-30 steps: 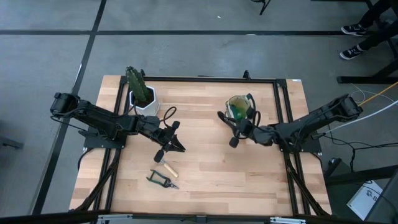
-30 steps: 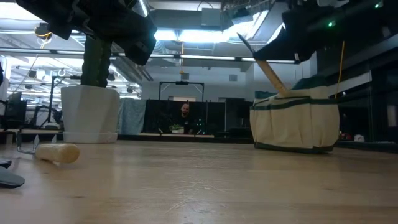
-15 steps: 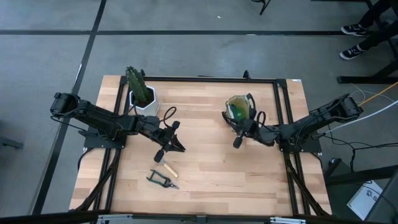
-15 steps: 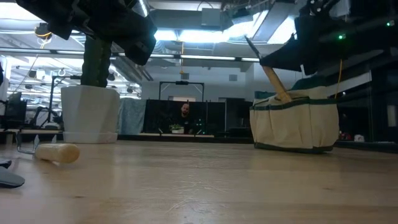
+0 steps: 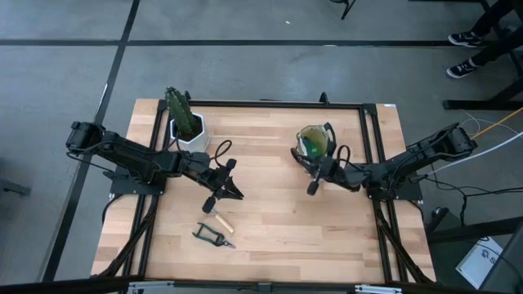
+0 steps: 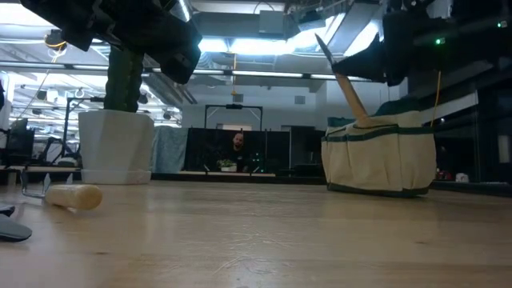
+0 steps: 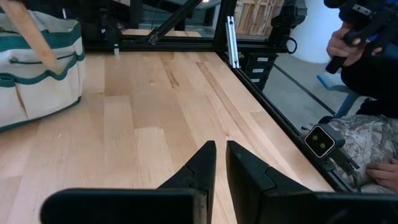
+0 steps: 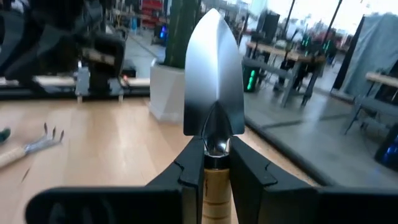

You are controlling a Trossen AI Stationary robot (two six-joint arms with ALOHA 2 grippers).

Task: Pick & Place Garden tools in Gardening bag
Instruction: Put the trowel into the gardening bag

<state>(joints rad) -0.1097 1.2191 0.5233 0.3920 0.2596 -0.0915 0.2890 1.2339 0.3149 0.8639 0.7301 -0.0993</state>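
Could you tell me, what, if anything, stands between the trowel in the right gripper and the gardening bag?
Nothing visible does. The right gripper is shut on the trowel, handle slanting down at the gardening bag, beside its open top. The left gripper, plant pot and rake lie well aside.

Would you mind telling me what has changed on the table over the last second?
The right end effector, shut on the trowel, has drawn back slightly from the table's middle toward the gardening bag, so the wooden handle hangs at the bag's rim. The left end effector, the claw rake, the pruning shears and the potted plant have stayed where they were.
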